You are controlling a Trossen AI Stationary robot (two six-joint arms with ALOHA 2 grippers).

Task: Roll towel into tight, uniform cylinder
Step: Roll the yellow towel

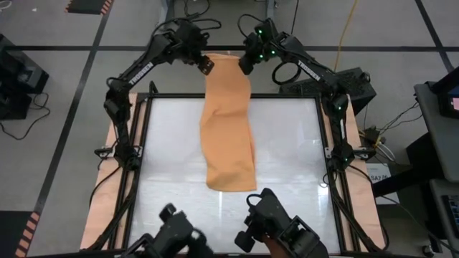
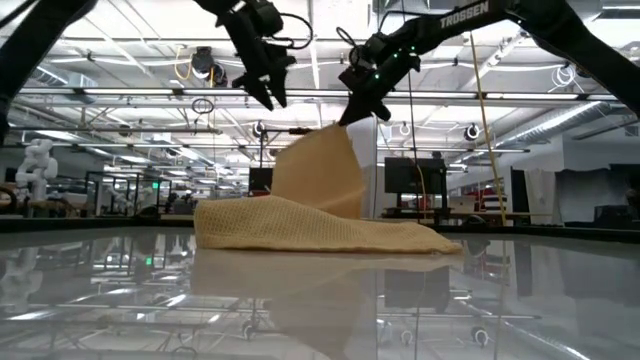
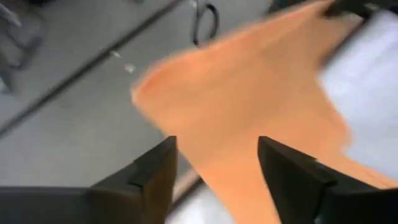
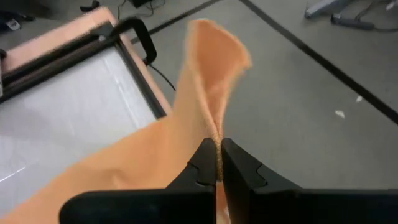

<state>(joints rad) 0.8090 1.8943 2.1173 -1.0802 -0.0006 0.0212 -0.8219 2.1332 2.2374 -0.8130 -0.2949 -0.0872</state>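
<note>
The orange-tan towel [image 1: 229,129] lies lengthwise down the middle of the white table [image 1: 172,165]. Its near part [image 2: 300,228] rests flat on the table and its far end rises off it. My right gripper [image 1: 245,64] is shut on that raised far end, above the table's far edge. My left gripper [image 1: 208,67] hangs open beside the far end's left corner. In the left wrist view the towel [image 3: 249,93] shows past the spread fingers of the left gripper [image 3: 214,146]. In the low view the left gripper [image 2: 272,95] stands clear of the cloth. My right gripper pinches the towel's far end near its right corner [image 4: 217,140] between its two fingers. The fingers slant down from the right side. Past them the cloth stands up in a curled flap [image 4: 214,56]. The far end is lifted; the near part lies on the table.
A black frame [image 1: 229,95] and a wooden border [image 1: 107,186] surround the white table top. Dark mounts [image 1: 280,226] stand at the near edge. Bare table lies to the left and right of the towel. Grey floor with cables lies beyond the far edge.
</note>
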